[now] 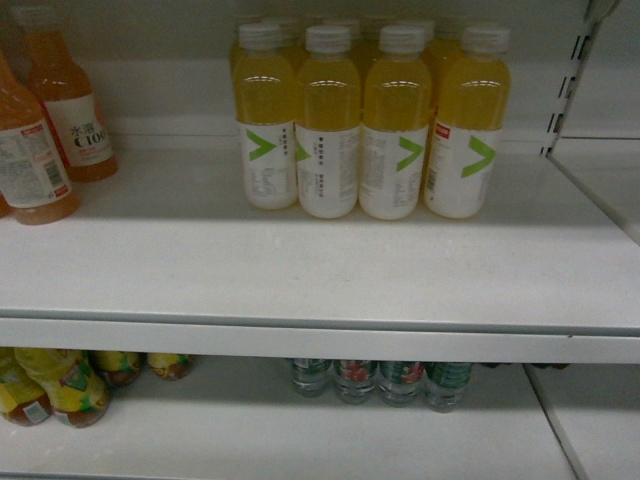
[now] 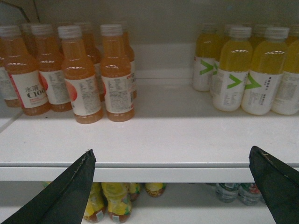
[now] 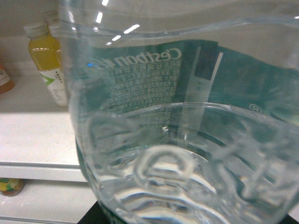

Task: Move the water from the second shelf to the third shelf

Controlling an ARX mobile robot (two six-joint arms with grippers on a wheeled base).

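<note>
water bottle (image 3: 187,130) fills the right wrist view, apparently pinched by the right gripper, fingers mostly hidden. it's off its shelf, not yet placed. left gripper (image 2: 173,182) spread, empty, facing the shelf (image 2: 163,140) of yellow drinks (image 1: 330,120).

The water bottle (image 3: 187,140) is clear, glossy plastic with moulded ribs at its base, and light streaks glint off its wall; its dark green label (image 3: 196,79) looks like thin printed film. The yellow drink bottles (image 1: 365,120) are smooth, shiny plastic with white caps and white wrap labels. The orange drink bottles (image 2: 70,74) are likewise glossy plastic. The upper shelf (image 1: 300,270) has a matt, smooth white finish, probably painted metal, though the dim view leaves that unsure. The left end effector (image 2: 177,186) has fingers (image 2: 65,196) of dull, matt black material.
</note>
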